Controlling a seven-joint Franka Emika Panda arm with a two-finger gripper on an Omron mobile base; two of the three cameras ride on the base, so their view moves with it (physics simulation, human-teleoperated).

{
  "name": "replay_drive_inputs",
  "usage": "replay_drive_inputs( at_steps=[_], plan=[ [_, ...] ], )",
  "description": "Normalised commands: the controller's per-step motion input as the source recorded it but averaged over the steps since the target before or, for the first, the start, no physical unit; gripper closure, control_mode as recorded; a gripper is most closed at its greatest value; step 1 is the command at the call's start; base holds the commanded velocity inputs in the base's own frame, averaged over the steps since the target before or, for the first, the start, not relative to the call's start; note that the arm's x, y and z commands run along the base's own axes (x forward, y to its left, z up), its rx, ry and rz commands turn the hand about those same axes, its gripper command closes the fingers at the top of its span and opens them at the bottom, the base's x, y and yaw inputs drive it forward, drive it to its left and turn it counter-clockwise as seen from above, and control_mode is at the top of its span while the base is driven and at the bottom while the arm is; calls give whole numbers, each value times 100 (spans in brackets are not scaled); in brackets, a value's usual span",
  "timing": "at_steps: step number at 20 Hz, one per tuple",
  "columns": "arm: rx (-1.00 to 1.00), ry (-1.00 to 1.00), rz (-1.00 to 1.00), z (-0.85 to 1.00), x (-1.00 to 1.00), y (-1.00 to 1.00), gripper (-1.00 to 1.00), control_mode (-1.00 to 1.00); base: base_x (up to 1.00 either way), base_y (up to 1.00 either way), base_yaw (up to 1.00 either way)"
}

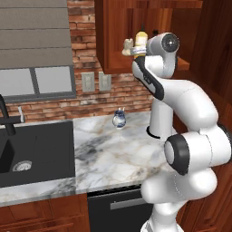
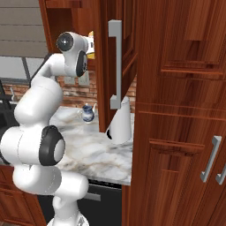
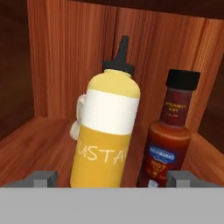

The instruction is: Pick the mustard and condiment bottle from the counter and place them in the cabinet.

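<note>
The mustard [image 3: 107, 131], a yellow squeeze bottle with a dark pointed nozzle, stands upright on the shelf of the wooden cabinet [image 3: 52, 70]. The condiment bottle [image 3: 170, 131], dark red-brown with a black cap, stands close beside it on the right. My gripper [image 3: 113, 179] is open, with one fingertip on each side of the mustard's base and the jaws well apart from the bottle. In the left base view the arm reaches up into the cabinet [image 1: 113, 41], where the mustard [image 1: 141, 38] shows above the hand. Below lies the marble counter [image 1: 113, 154].
A pale object [image 3: 78, 118] sits behind the mustard on the shelf. The open cabinet door with its grey handle [image 2: 115, 66] hangs just right of the arm. A small glass jug [image 1: 119, 118] and a white roll [image 2: 120, 126] stand on the counter. The black sink [image 1: 36, 154] is at the left.
</note>
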Motion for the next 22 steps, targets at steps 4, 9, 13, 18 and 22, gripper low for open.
replay_drive_inputs(
  at_steps=[4,9,13,18,22],
  plan=[
    [0,-24,2,0,-47,-3,-100,-100,0,0,0],
    [1,-28,0,9,-82,0,-100,-100,0,0,0],
    [4,-19,0,5,-100,-1,-100,-100,0,0,0],
    [-1,-4,1,-68,-100,-7,-100,-100,0,0,0],
    [-7,0,3,-100,-100,-3,-100,-100,0,0,0]
  ],
)
